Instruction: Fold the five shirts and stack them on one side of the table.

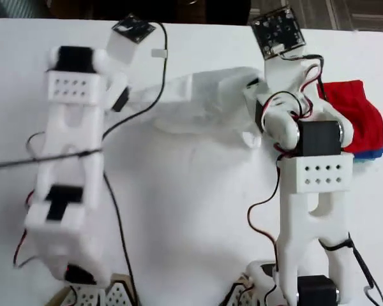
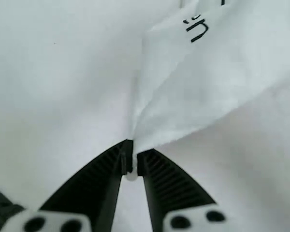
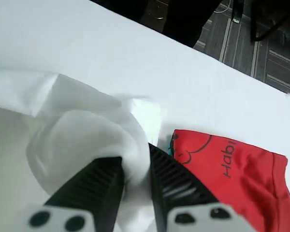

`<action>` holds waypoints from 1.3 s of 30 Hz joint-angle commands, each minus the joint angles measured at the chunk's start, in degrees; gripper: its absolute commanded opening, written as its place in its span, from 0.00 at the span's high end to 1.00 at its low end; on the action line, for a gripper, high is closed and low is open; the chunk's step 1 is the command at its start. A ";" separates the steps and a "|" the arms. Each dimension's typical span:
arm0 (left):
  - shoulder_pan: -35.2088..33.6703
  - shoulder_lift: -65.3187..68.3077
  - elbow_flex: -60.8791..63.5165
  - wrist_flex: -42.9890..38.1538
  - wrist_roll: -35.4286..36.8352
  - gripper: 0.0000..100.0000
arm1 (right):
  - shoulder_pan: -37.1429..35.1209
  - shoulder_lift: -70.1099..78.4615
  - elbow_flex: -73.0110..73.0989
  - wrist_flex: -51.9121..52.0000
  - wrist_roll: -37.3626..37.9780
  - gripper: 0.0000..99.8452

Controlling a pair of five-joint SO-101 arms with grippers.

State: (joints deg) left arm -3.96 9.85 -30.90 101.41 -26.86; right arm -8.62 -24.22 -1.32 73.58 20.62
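- We judge the step in hand to be the folding of the white shirt (image 1: pixel 204 102), stretched out between the two arms near the far edge of the table (image 1: pixel 191 210).
- The left gripper (image 2: pixel 130 162) is pinched tight on one corner of this shirt, with the cloth fanning away from its tips.
- The right gripper (image 3: pixel 135 169) is clamped on a bunched roll of the same white cloth, at the end nearer the red shirt (image 3: pixel 222 174).
- We think the next move calls for both arms to keep their hold and carry one end over the other evenly, so the cloth lies flat and not twisted. After that the shirt goes onto the pile.
- The pile sits toward the far right corner of the table, with the red shirt on top and a teal and a blue shirt (image 1: pixel 370 154) showing as strips beneath it.
- We count four shirts: one white, one red, one teal and one blue. We cannot tell whether more lie hidden under the red one.
- We count two arms and two grippers, both holding the white shirt.
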 commanded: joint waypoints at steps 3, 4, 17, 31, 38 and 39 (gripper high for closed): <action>-5.63 -22.86 17.54 0.79 -6.15 0.97 | -0.84 -2.24 -2.90 5.14 -0.53 0.98; -7.30 -25.58 20.18 0.70 -7.38 0.97 | -0.84 -2.24 -2.90 6.02 -0.53 0.98; -20.22 -37.80 50.51 -9.93 -16.44 0.97 | -2.68 -2.68 28.04 -4.00 -0.53 0.98; -20.13 -37.80 83.91 -42.55 -16.09 0.97 | -12.44 -2.68 47.21 -15.87 -0.53 0.84; -20.22 -37.71 86.55 -48.35 -12.66 0.97 | -11.74 -2.68 35.34 -5.93 -0.53 0.69; -20.04 -37.71 86.64 -48.35 -12.48 0.97 | -12.53 -2.68 34.02 -3.56 -0.53 0.70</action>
State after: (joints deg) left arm -23.56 -26.29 55.69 54.37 -40.66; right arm -20.84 -24.31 37.98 65.23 20.62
